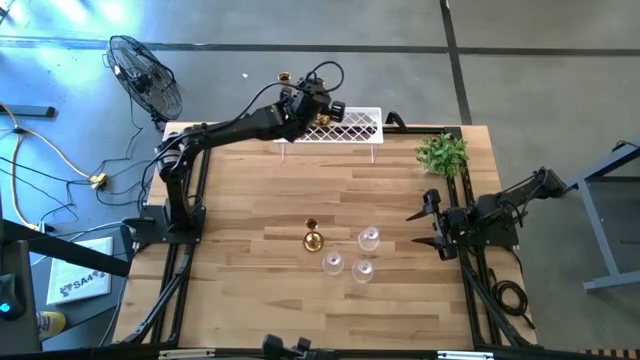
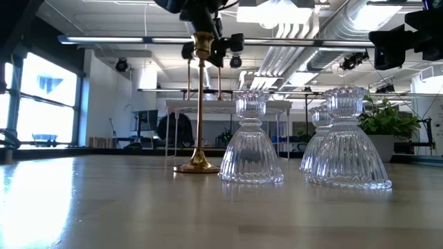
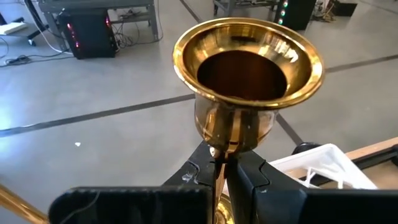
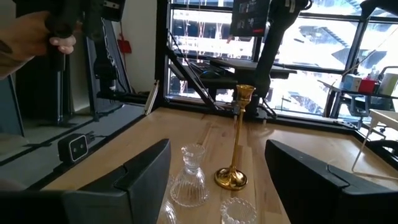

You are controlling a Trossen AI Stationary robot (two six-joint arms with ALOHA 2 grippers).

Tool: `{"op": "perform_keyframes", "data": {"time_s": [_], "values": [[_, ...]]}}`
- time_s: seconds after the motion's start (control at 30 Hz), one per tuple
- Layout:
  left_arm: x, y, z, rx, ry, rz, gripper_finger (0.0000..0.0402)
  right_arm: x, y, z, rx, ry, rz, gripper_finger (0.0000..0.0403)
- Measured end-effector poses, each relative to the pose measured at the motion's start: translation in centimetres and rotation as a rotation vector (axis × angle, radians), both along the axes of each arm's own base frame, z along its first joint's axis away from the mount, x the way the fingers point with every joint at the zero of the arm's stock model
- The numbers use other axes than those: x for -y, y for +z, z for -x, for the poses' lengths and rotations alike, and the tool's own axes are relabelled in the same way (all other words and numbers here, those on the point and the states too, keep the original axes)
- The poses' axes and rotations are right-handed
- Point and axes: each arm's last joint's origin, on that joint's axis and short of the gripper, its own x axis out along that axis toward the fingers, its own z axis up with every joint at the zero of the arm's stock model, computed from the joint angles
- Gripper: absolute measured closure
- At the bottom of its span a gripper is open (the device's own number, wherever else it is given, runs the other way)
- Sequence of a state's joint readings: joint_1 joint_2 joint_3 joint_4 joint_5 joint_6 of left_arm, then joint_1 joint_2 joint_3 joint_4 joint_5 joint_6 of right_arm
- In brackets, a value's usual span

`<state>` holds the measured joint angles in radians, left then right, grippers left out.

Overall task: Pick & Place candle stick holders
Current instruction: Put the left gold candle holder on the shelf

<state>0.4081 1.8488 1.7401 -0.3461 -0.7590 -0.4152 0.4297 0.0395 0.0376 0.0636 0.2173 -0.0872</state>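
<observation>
Gold candle stick holder (image 3: 247, 81) sits clamped by its stem just under the cup in the left gripper (image 3: 222, 171), upright at the tabletop's (image 1: 250, 200) far edge on the white lattice rack (image 1: 350, 127), probably so it can be left there. One more gold holder (image 1: 312, 238) and three clear glass holders (image 1: 369, 238) stand grouped mid-tabletop, likely awaiting their turn. The right gripper (image 1: 428, 225) waits released near them at the right side, below the green plant (image 1: 443, 154).
</observation>
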Motion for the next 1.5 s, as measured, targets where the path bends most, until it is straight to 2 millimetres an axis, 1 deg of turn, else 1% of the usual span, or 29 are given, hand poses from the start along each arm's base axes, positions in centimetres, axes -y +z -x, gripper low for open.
{"op": "perform_keyframes", "data": {"time_s": [0.33,0.47,0.93,1.2,1.5], "values": [[-0.84,-0.17,0.38,0.008,-0.024,0.034,0.0393,0.00,-0.06,0.00,-0.005,0.000,0.003,0.0146],[-0.89,-0.33,0.37,0.010,-0.016,0.042,0.0384,0.00,-0.19,-0.01,-0.018,0.000,0.009,0.0146],[-0.99,-0.46,0.32,0.007,0.004,0.033,0.0379,-0.04,-0.33,-0.01,-0.032,0.012,0.011,0.0146],[-0.93,-0.32,0.12,-0.034,-0.054,0.012,0.0377,-0.04,-0.45,-0.01,-0.044,0.012,0.016,0.0146],[-0.90,-0.30,0.10,-0.027,-0.052,0.012,0.0375,-0.06,-0.63,-0.01,-0.065,0.018,0.007,0.0146]]}}
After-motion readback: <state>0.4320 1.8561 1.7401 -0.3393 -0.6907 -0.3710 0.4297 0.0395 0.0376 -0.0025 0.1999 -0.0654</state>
